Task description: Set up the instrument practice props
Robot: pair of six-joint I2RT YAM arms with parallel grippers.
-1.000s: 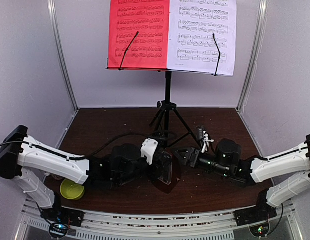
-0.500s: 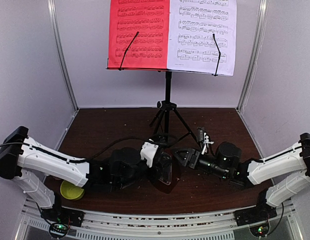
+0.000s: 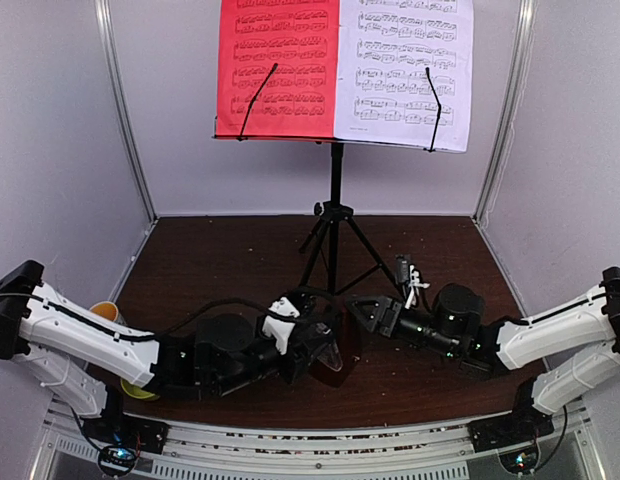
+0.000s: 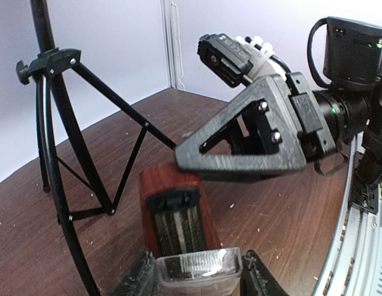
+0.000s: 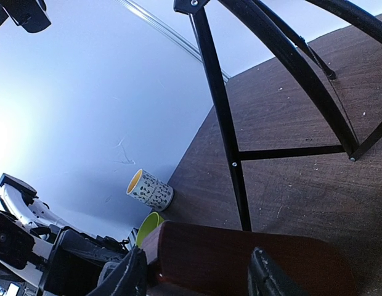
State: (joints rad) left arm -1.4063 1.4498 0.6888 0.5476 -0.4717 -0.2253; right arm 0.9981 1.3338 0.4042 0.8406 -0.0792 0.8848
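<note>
The black music stand is upright at the table's middle, with a red sheet and a white sheet side by side on its desk. Just in front of its tripod legs the dark-red metronome lies tilted. My left gripper is shut on its clear cover, which is coming off, and the red body points away from the fingers. My right gripper stands open right over the metronome's narrow end; its two fingers frame the dark-red side without clamping it.
A patterned mug with orange inside stands by the left wall, with a lime-green bowl beside it, mostly under my left arm. The tripod legs spread close behind both grippers. Crumbs dot the brown tabletop.
My left arm has sunk and drawn back to the left with the clear cover, uncovering the mug. My right gripper has stayed still.
</note>
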